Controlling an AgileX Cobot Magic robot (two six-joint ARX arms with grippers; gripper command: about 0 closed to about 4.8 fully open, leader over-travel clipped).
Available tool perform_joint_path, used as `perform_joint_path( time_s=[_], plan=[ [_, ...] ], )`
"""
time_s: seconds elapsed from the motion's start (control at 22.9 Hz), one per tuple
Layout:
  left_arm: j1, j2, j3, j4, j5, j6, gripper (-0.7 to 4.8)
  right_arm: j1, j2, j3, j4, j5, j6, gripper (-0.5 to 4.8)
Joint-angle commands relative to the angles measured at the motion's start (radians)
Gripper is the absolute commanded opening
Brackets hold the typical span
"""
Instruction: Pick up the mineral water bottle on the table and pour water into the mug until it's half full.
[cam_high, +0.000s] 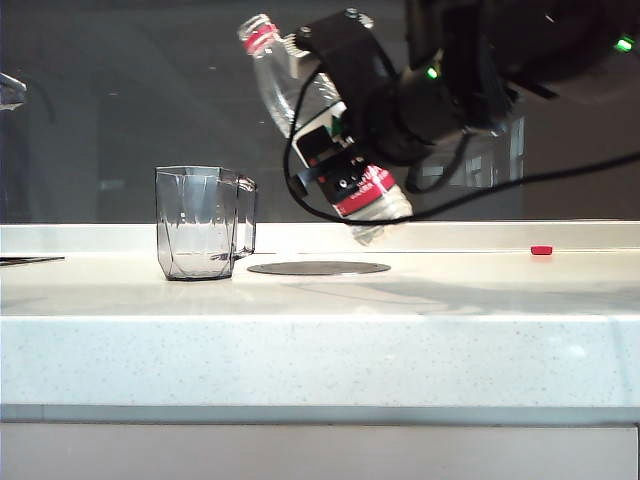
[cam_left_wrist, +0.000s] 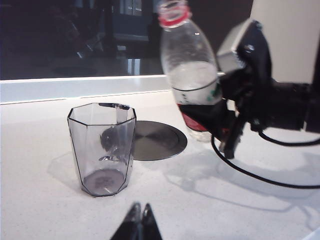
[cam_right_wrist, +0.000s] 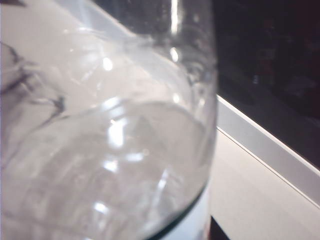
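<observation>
Spillage is the risk: the right gripper (cam_high: 345, 160), clamped round the mineral water bottle (cam_high: 300, 110), tilts it right of the mug (cam_high: 200, 222), seemingly uncapped. Left gripper (cam_left_wrist: 139, 220) waits near, fingers together.

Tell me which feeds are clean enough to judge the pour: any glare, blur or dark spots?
Exterior view: sharp, but the right gripper is a dark shape against the black backdrop. Left wrist view: crisp on the clear faceted glass mug, soft blur on the tilted clear plastic water bottle; the shut left gripper shows. Right wrist view: filled by out-of-focus bottle wall with bright glare spots.
</observation>
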Motion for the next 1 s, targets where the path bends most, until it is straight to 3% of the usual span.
perform_joint_path(
  time_s=[0.04,0.52,1.0],
  plan=[
    [-0.001,0.0,0.003,-0.008,0.004,0.004,-0.04,-0.003,-0.014,0.057,-0.03,0.003,-0.014,2.78],
    [0.0,0.0,0.003,-0.039,0.004,0.004,-0.04,-0.003,-0.013,0.129,-0.149,0.011,-0.356,2.77],
    [0.117,-0.011,0.003,-0.013,0.004,0.004,-0.04,-0.005,-0.013,0.129,-0.149,0.034,-0.507,2.77]
  ],
)
